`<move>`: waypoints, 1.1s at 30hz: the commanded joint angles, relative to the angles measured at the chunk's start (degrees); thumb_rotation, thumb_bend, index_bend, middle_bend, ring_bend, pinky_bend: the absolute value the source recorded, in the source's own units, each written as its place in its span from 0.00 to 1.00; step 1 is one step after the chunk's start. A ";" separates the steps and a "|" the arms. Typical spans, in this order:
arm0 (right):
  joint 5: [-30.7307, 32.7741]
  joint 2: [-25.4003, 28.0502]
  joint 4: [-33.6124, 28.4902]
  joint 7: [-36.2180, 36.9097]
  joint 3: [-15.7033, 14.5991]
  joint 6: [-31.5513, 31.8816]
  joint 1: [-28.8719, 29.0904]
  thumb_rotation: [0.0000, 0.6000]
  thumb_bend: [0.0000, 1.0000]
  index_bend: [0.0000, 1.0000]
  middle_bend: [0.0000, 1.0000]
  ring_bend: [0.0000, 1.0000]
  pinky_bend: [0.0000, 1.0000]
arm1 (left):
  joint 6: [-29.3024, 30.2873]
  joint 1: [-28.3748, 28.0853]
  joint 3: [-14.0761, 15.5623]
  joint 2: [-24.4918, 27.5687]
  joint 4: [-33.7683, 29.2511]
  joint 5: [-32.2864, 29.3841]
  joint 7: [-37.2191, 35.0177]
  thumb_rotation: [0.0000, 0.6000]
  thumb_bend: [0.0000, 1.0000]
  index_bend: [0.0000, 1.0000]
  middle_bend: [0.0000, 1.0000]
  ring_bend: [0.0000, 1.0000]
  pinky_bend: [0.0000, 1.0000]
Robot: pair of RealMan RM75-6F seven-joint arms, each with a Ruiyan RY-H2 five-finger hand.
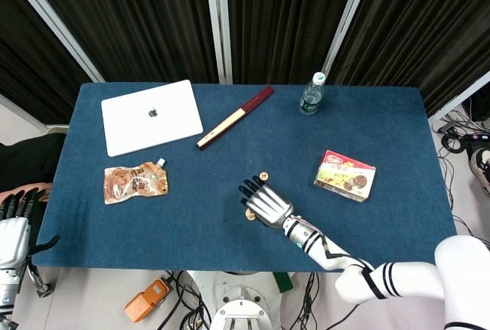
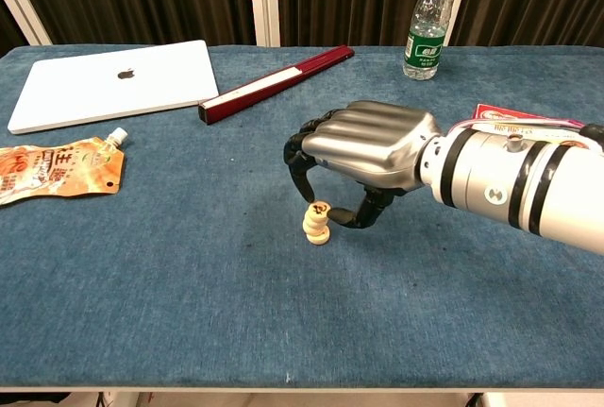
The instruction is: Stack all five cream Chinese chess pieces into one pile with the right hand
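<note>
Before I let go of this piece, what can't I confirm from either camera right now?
- Pile height: head view, right hand covers it.
- Fingers contact with top piece: unclear in head view.
- Loose piece: chest view hides it behind the hand.
- Left hand: cut by head view's edge.

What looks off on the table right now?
The chess piece stack under the right hand is uneven: its top piece sits tilted rather than flat. One cream piece lies apart, beyond the hand. Nothing spilled or damaged.
</note>
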 commanded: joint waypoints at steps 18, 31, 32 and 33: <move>7.99 -1.48 9.00 2.36 5.97 -0.05 1.14 1.00 0.38 0.43 0.24 0.19 0.19 | -0.07 -0.21 -0.05 0.10 -0.48 0.18 0.44 1.00 0.00 0.12 0.09 0.05 0.00; 16.25 -8.57 18.91 -3.48 7.15 -2.60 5.21 1.00 0.38 0.46 0.24 0.19 0.19 | -0.22 -0.14 -0.03 0.33 -0.91 -0.09 0.99 1.00 0.00 0.12 0.09 0.05 0.00; 16.63 -8.95 19.49 -3.78 7.23 -2.67 5.50 1.00 0.38 0.46 0.24 0.19 0.19 | -0.22 -0.13 -0.04 0.35 -0.90 -0.13 0.98 1.00 0.00 0.12 0.09 0.05 0.00; 16.84 -9.20 19.84 -3.88 7.28 -2.71 5.66 1.00 0.38 0.46 0.24 0.19 0.19 | -0.22 -0.11 -0.05 0.35 -0.88 -0.17 0.97 1.00 0.00 0.12 0.09 0.05 0.00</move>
